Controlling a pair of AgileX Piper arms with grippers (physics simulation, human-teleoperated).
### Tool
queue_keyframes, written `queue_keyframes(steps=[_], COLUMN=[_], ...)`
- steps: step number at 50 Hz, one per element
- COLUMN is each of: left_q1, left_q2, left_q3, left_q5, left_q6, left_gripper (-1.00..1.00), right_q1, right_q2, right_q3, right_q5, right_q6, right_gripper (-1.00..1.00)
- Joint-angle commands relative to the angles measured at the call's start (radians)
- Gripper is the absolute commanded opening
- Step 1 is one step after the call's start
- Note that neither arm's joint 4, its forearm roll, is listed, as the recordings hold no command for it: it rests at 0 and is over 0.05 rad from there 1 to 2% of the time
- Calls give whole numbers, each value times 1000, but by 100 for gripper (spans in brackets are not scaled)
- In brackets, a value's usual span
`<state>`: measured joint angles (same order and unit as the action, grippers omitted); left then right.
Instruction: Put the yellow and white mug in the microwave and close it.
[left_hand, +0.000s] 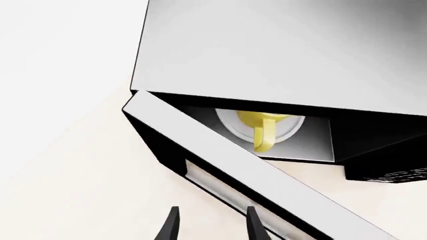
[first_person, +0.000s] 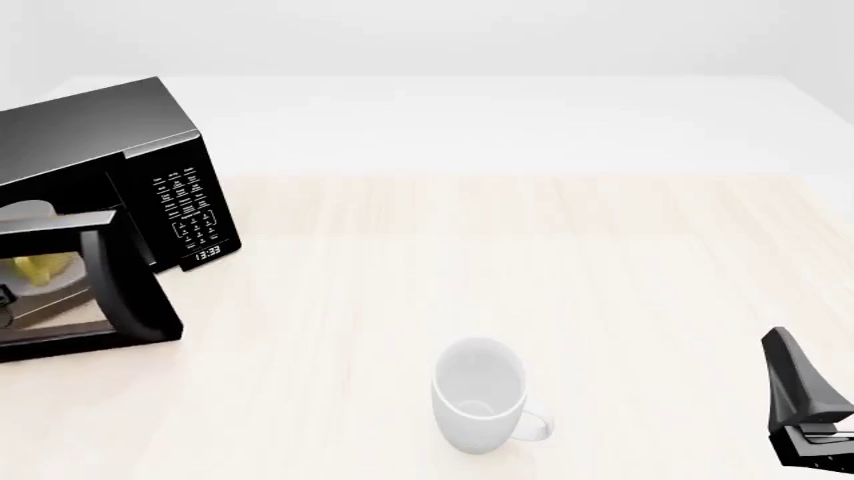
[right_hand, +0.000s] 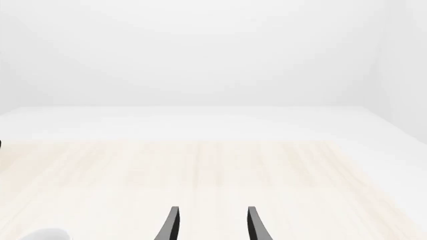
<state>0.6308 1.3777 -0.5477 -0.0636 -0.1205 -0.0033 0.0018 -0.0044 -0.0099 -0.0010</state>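
The yellow and white mug (left_hand: 263, 125) stands inside the microwave (left_hand: 280, 50) on the white turntable plate (left_hand: 230, 127), its yellow handle facing the opening. In the front view the mug (first_person: 40, 268) shows through the gap at the far left. The microwave door (left_hand: 247, 172) is ajar, swung partway out. My left gripper (left_hand: 212, 227) is open and holds nothing, just outside the door's outer face. My right gripper (right_hand: 212, 227) is also open and holds nothing, low over the table's front right (first_person: 785, 355).
A larger all-white mug (first_person: 478, 395) stands upright near the front middle of the table, handle to the right. The microwave's control panel (first_person: 187, 205) with its clock display faces the table's middle. Light wooden tabletop (first_person: 561, 260) stretches between the microwave and the right arm.
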Motion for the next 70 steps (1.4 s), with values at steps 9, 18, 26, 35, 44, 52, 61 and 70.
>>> queue_keyframes(steps=[9, 18, 26, 35, 44, 52, 61, 70], left_q1=[-44, -47, -47, -55, -55, -57, -68, -83], left_q2=[54, 80, 106, 137, 161, 175, 197, 230], left_q3=[-56, -77, -95, -123, -148, -161, -190, -217], left_q5=[-37, -50, -63, -69, -70, -73, -65, -57], left_q6=[-8, -6, 2, -1, 4, 3, -13, -32], left_gripper=[100, 100, 100, 100, 100, 100, 100, 100], right_q1=[0, 0, 0, 0, 0, 0, 0, 0], right_q2=[0, 0, 0, 0, 0, 0, 0, 0], right_q3=[0, 0, 0, 0, 0, 0, 0, 0], right_q5=[0, 0, 0, 0, 0, 0, 0, 0], right_q6=[0, 0, 0, 0, 0, 0, 0, 0], right_gripper=[100, 100, 100, 100, 100, 100, 100, 100])
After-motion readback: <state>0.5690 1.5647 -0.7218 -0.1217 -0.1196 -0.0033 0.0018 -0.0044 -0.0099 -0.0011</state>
